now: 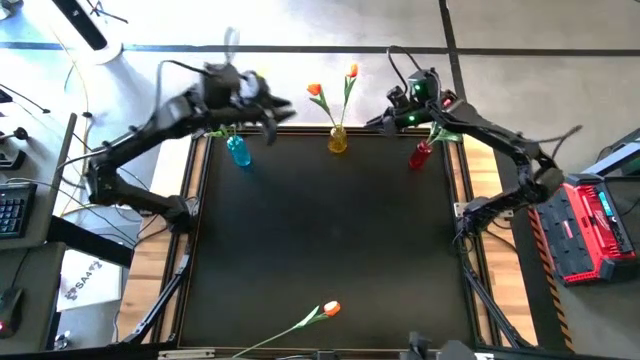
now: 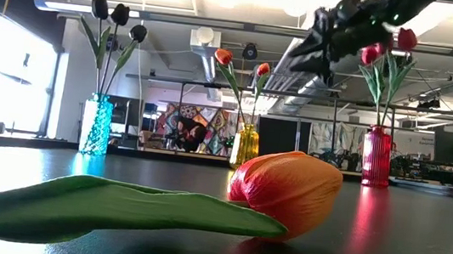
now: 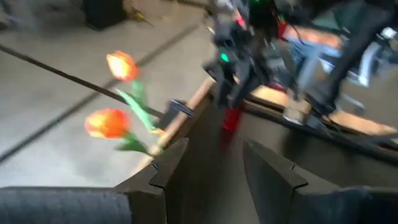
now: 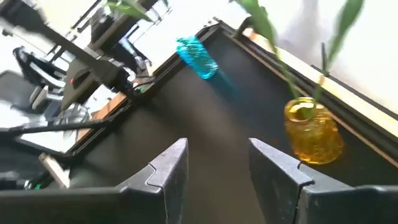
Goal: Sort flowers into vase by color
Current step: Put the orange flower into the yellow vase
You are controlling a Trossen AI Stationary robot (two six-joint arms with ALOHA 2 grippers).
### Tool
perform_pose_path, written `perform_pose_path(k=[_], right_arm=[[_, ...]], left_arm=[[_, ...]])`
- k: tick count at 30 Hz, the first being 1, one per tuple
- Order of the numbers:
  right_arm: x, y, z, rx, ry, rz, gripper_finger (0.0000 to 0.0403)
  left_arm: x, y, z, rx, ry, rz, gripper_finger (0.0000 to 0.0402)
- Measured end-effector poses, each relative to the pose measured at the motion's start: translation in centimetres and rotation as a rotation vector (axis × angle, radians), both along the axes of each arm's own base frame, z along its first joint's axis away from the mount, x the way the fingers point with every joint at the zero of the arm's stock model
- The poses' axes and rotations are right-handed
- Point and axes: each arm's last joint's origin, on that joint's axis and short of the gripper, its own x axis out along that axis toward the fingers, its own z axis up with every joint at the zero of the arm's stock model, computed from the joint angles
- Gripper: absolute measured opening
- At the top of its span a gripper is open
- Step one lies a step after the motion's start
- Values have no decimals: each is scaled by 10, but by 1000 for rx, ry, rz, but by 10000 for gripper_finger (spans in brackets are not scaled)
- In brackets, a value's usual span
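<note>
One orange-yellow tulip (image 1: 331, 309) is seen lying flat on the black table (image 1: 320, 240) at the near edge, a little left of the middle. Its long axis runs slantwise: the head is turned toward the far right, and the thin green stem (image 1: 290, 328) trails off toward the near left, past the table's edge. In the low view the head is shown close up, plump and closed, red at the base and shading to orange, with a broad green leaf (image 2: 115, 204) stretched out to the left. Along the far edge three vases are lined up: a blue vase (image 1: 238, 151) on the left with black tulips (image 2: 118, 15), a yellow vase (image 1: 338, 139) in the middle with two orange tulips (image 1: 333, 81), and a red vase (image 1: 420, 154) on the right with red tulips (image 2: 387, 44); all these stems stand upright. The left gripper (image 1: 268, 108) is held up between the blue and yellow vases and the right gripper (image 1: 405, 115) between the yellow and red vases; both sets of jaws are parted with nothing grasped.
</note>
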Motion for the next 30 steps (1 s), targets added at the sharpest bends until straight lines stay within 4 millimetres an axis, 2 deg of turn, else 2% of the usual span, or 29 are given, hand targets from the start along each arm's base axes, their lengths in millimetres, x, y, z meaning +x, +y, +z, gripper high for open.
perform_pose_path(k=[4,8,13,18,21,25,30], right_arm=[[-8,25,18,-38,-4,52,154],[-10,45,29,-144,18,83,154],[-16,50,42,-399,56,48,154],[-28,54,79,-555,52,23,154],[-35,59,99,-579,67,30,154],[-43,70,124,-570,67,35,154],[-48,88,129,-426,95,46,154]], left_arm=[[27,-20,-12,-37,37,-67,138],[41,-43,-17,-55,56,-71,138],[49,-73,-17,-35,57,-52,138],[52,-102,-20,-72,76,-49,138],[57,-120,-28,-131,111,-75,138],[67,-145,-49,-225,226,-114,138],[87,-174,-81,-293,364,-172,138]])
